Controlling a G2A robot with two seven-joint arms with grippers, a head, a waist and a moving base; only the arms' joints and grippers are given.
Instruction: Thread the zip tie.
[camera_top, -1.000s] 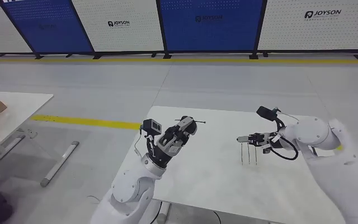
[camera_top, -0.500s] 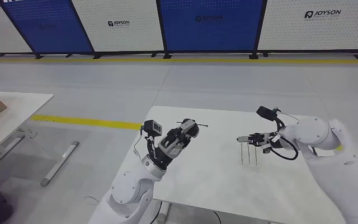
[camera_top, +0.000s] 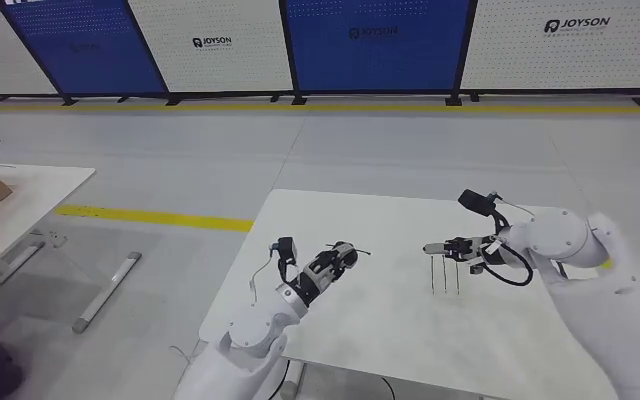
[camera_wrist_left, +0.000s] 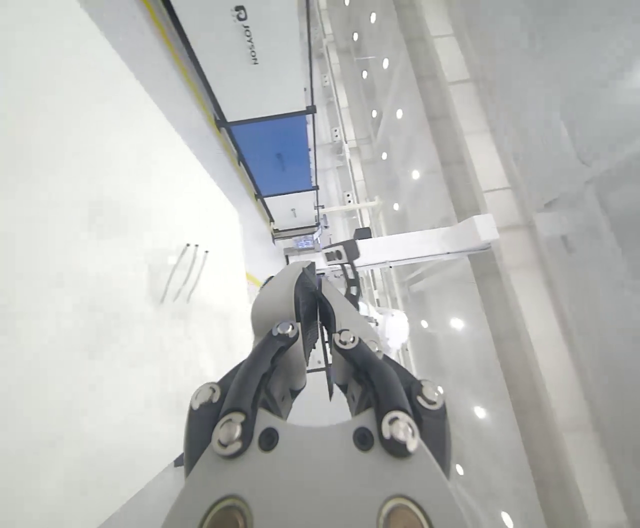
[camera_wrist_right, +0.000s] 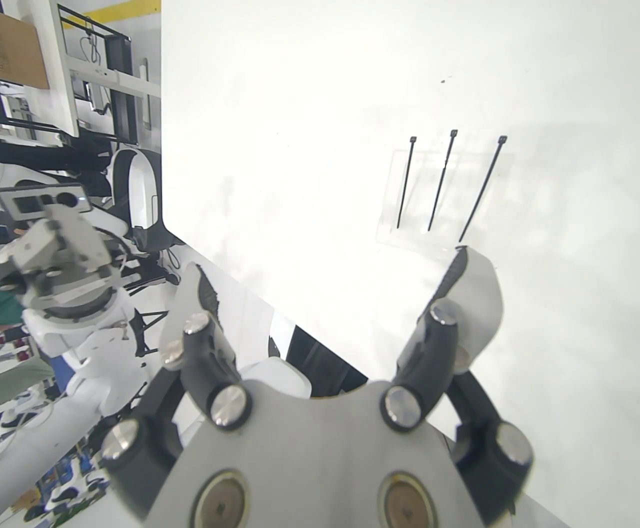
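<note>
My left gripper (camera_wrist_left: 316, 300) is shut on a thin black zip tie (camera_wrist_left: 326, 362), which runs edge-on between the pads. From above, that gripper (camera_top: 343, 256) hangs well above the table's left part, and the held zip tie (camera_top: 362, 251) sticks out sideways. Three more black zip ties (camera_wrist_right: 440, 180) lie side by side on a clear sheet (camera_wrist_right: 400, 232) on the white table (camera_top: 380, 320). My right gripper (camera_wrist_right: 332, 272) is open and holds nothing, hovering just short of those ties' tail ends. The top view shows it (camera_top: 436, 248) right above the three ties (camera_top: 445, 276).
The table's left and front edges (camera_top: 235, 290) lie close to the left arm. A second white table (camera_top: 35, 195) stands apart at the far left. Blue and white panels (camera_top: 375, 45) line the back of the room.
The left arm has sunk lower toward the table, carrying the held zip tie down and slightly right. The right arm and the three lying ties have not moved.
</note>
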